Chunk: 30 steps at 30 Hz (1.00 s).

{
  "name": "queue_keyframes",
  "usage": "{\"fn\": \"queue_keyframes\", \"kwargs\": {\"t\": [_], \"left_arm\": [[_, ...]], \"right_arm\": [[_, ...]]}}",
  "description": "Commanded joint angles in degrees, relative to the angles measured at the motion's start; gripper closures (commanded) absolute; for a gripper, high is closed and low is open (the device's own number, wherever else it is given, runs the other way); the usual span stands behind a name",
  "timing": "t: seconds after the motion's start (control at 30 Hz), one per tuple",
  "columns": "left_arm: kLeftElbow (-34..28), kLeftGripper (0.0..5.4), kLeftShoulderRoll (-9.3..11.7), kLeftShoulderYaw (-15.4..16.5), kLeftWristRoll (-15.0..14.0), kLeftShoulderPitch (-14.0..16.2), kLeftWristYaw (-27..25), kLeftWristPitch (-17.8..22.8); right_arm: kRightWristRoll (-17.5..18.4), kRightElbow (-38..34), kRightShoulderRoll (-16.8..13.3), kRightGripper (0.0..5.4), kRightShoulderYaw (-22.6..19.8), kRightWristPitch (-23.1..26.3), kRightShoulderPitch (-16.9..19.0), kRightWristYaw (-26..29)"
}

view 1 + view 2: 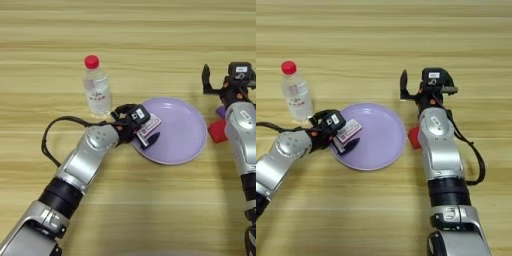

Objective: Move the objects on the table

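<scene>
Left gripper (148, 134) open at white block (149, 126) on plate's (187, 145) left rim | red cube (217, 131) just beside right rim, under right arm | bottle (97, 87) upright behind | right gripper (412, 89) farther back, open.

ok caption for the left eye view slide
Left gripper open at a small white block on the purple plate, bottle behind; right gripper idle by red cube.
</scene>
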Motion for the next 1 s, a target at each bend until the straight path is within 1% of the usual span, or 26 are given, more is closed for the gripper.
{"fn": "queue_keyframes", "kwargs": {"t": [0.03, 0.33, 0.37, 0.43, 0.7, 0.73, 0.77, 0.83, 1.0], "left_arm": [[2.0, 0.02, 0.9, -1.4, 1.8, 0.5, -0.7, 0.4], [2.2, 0.02, 1.2, -1.9, 1.7, 0.8, -0.9, -0.7], [2.2, 0.18, 1.3, -2.0, 1.7, 0.9, -1.1, -0.9], [2.7, 0.27, 1.4, -2.4, 1.9, 1.2, -1.4, -1.1], [3.4, 0.99, 1.9, -3.6, 2.1, 1.6, -2.3, -1.1], [3.4, 1.03, 1.8, -3.5, 1.8, 1.7, -2.7, -0.7], [3.5, 1.21, 1.8, -3.5, 1.5, 1.6, -3.0, -0.4], [4.1, 1.30, 1.7, -3.5, 1.1, 1.4, -3.8, 0.6], [4.9, 1.79, 1.5, -3.0, 0.8, 1.1, -4.4, 2.0]], "right_arm": [[0.0, -0.7, 0.4, 0.00, 0.2, 1.3, 0.1, -0.3], [0.0, -1.0, 0.5, 0.00, 0.1, 1.6, 0.1, -0.2], [0.0, -1.0, 0.5, 0.00, 0.1, 1.7, 0.1, -0.2], [0.0, -1.1, 0.6, 0.00, 0.1, 1.8, 0.1, -0.2], [-0.1, -1.5, 0.7, 0.00, 0.2, 2.2, 0.2, -0.3], [-0.1, -1.6, 0.8, 0.00, 0.2, 2.2, 0.2, -0.3], [-0.1, -1.6, 0.8, 0.00, 0.2, 2.3, 0.2, -0.3], [-0.1, -1.7, 0.8, 0.00, 0.2, 2.4, 0.1, -0.4], [-0.2, -1.7, 0.9, 0.00, 0.3, 2.5, 0.1, -0.5]]}}
